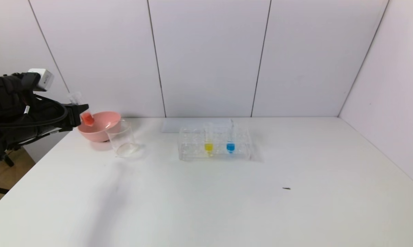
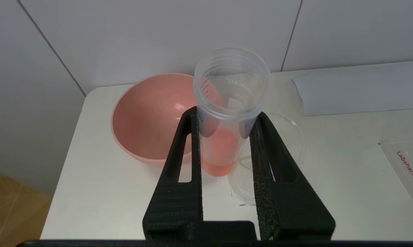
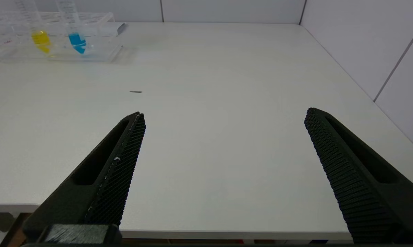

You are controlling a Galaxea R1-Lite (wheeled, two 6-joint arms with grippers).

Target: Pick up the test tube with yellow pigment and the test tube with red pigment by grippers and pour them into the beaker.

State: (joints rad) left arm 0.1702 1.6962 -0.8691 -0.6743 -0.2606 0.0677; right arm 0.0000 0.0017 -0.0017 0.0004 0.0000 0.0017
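My left gripper [image 1: 79, 116] [image 2: 227, 113] is shut on the test tube with red pigment [image 1: 86, 118] [image 2: 222, 142]. It holds the tube nearly upright, open mouth up, above the table's far left corner. The red tip hangs in front of the pink bowl, just left of the beaker [image 1: 124, 140] [image 2: 293, 133], which stands clear with nothing coloured in it. The test tube with yellow pigment [image 1: 208, 146] [image 3: 41, 37] stands in the clear rack. My right gripper [image 3: 225, 113] is open with nothing between its fingers, low over the table's near edge; it is out of the head view.
A pink bowl [image 1: 101, 127] [image 2: 148, 116] sits behind and left of the beaker. The clear rack [image 1: 192, 151] [image 3: 103, 51] at mid-table also holds a blue-tipped tube [image 1: 230, 146] [image 3: 77, 40]. A white sheet [image 1: 189, 124] lies behind it. White walls close off the back and right.
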